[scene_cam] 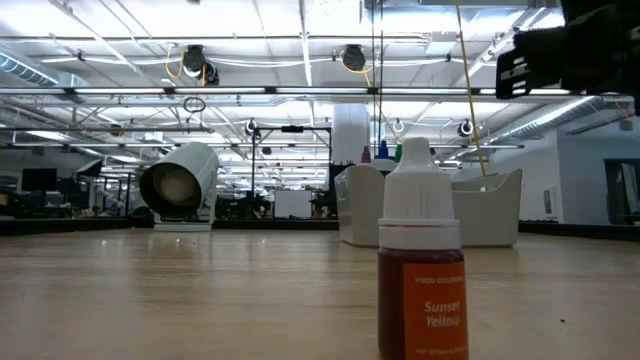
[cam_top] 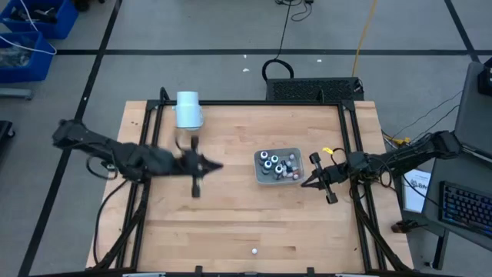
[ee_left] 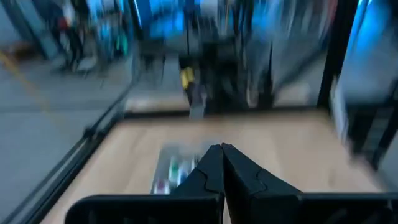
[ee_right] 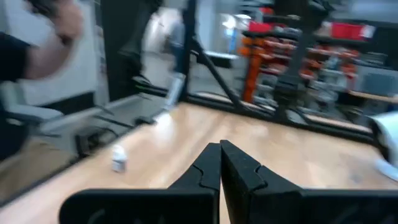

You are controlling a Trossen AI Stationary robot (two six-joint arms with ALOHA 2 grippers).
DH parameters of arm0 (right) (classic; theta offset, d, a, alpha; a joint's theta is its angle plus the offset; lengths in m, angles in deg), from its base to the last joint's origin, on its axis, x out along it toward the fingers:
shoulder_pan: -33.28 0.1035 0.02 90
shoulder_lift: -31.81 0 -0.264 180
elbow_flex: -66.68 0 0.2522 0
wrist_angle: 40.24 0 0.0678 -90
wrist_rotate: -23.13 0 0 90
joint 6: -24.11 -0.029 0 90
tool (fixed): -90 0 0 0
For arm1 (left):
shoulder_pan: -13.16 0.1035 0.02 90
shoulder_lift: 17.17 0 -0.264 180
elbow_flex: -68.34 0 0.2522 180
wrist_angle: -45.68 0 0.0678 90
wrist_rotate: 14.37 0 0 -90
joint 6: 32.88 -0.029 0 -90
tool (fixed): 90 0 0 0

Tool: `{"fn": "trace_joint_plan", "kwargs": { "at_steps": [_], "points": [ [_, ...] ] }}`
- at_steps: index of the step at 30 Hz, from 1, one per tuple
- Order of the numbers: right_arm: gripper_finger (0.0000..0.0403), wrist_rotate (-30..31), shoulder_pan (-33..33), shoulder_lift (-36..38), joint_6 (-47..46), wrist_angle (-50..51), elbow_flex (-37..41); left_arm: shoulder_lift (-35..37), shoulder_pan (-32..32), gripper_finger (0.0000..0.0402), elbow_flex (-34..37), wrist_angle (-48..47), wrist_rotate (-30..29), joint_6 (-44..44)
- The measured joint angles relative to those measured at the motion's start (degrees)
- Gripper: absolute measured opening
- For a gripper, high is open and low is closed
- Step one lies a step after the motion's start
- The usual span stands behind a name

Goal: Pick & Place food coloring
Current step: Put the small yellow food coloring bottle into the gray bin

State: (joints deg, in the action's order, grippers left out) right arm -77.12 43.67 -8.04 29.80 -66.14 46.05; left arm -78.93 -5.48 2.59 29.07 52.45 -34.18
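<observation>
Wide bare tabletop point(cam_top: 231, 223) toward six o'clock. Food coloring point(cam_top: 278, 164) clustered in tray point(cam_top: 261, 178) right of centre; one orange, white-capped bottle point(scene_cam: 421, 262) alone near the front edge. Left pincer point(cam_top: 218, 165) and right pincer point(cam_top: 305, 183) flanking the tray, both closed, empty.

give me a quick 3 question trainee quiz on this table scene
1. True or false: the left gripper holds a bottle.
2. Where do most bottles sit? A) in the tray B) inside the cylinder C) on the floor
3. The lone bottle near the low camera is labelled Sunset ____.

Key: 1 false, both it and the right gripper are shut and empty. 2 A. 3 Yellow.
</observation>
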Motion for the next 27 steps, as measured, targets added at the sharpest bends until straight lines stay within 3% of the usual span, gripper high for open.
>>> {"fn": "trace_joint_plan", "kwargs": {
  "at_steps": [2, 4, 8, 10, 18, 24, 27],
  "points": [
    [0.0, -0.2, 1.6, -2.3, -0.6, -3.6, -0.1, 4.6, 4.9, 0.0002, 8.6, 10.9, 7.6, 0.5],
    [0.0, 2.7, 3.9, -4.7, -0.8, -4.3, -1.3, 8.7, 6.8, 0.0002, 16.9, 15.8, 10.6, 1.5],
    [0.0, 12.0, 8.0, -8.5, 0.8, 0.2, -5.7, 19.8, 6.4, 0.0002, 28.4, 18.5, 6.0, 3.3],
    [0.0, 13.3, 9.0, -9.7, 1.1, 4.6, -8.5, 25.9, 6.3, 0.0001, 32.4, 18.0, 4.8, 3.5],
    [0.0, 13.3, 11.2, -17.5, 1.4, 12.3, -18.5, 46.9, 12.1, 0.0001, 37.5, 4.4, 9.8, -1.0],
    [0.0, 13.3, 12.7, -26.3, 3.1, 16.1, -25.9, 51.3, 21.0, 0.0001, 38.0, -4.2, 22.1, -0.9],
    [0.0, 13.2, 13.4, -31.9, 3.6, 20.0, -30.7, 51.4, 24.1, 0.0001, 40.2, -3.4, 26.2, -0.9]
  ]
}}
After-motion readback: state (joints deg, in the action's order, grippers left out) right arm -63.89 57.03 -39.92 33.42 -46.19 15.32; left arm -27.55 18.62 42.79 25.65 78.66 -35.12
